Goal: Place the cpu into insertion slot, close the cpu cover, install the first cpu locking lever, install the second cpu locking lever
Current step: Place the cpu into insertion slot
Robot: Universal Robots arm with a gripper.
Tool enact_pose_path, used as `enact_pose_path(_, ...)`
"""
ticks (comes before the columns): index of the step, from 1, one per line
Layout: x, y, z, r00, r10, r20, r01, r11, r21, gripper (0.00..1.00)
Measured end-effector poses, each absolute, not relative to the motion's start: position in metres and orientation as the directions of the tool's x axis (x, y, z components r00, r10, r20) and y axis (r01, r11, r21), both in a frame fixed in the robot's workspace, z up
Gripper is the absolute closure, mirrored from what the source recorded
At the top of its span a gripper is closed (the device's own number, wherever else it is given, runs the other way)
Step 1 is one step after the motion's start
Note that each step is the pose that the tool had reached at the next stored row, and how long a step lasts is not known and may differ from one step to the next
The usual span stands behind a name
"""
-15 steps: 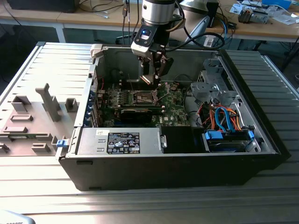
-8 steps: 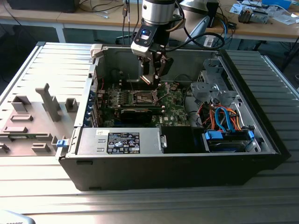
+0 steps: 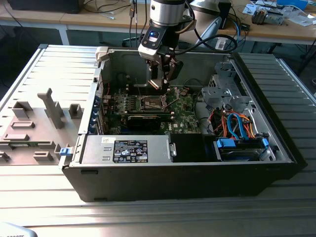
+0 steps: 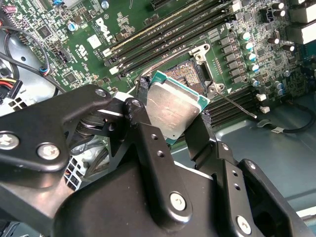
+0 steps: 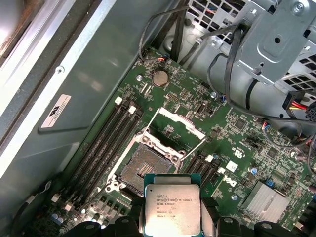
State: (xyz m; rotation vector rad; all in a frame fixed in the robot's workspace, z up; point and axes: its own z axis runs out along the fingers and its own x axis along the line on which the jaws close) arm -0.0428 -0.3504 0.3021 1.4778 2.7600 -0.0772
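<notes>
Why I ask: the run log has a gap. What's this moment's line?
tool: shut on cpu | cpu: held clear of socket | socket: empty | cpu cover: open

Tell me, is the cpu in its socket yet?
Out. The claw holds the cpu above the empty socket; the cpu cover stands open.

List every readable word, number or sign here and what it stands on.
cpu top: several printed lines, one with "INTEL XEON", most too small to read.
power supply label: too small to read.
white sticker on the case wall: blurred.
motherboard markings: large logos, unclear; the rest too small to read.
</notes>
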Motion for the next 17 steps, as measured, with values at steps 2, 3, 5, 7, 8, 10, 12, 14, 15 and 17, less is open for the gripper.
enact_pose_path(2,-0.0428,-0.3504,0.3021,-0.554,0.832,-0.032,0.833,0.552,-0.039,0.45)
enact_pose_path(3,-0.0428,-0.3504,0.3021,-0.553,0.832,-0.032,0.833,0.552,-0.039,0.45)
enact_pose_path(5,-0.0428,-0.3504,0.3021,-0.552,0.833,-0.032,0.834,0.551,-0.039,0.45)
enact_pose_path(7,-0.0428,-0.3504,0.3021,-0.551,0.834,-0.032,0.834,0.550,-0.039,0.45)
enact_pose_path(8,-0.0428,-0.3504,0.3021,-0.551,0.834,-0.032,0.835,0.550,-0.039,0.45)
enact_pose_path(10,-0.0428,-0.3504,0.3021,-0.550,0.835,-0.032,0.835,0.549,-0.039,0.45)
enact_pose_path(12,-0.0428,-0.3504,0.3021,-0.549,0.835,-0.032,0.836,0.548,-0.039,0.45)
enact_pose_path(14,-0.0427,-0.3504,0.3021,-0.548,0.836,-0.032,0.836,0.547,-0.039,0.45)
enact_pose_path(15,-0.0428,-0.3504,0.3021,-0.548,0.836,-0.032,0.837,0.546,-0.039,0.45)
enact_pose_path(17,-0.0428,-0.3504,0.3021,-0.546,0.837,-0.032,0.838,0.545,-0.039,0.45)
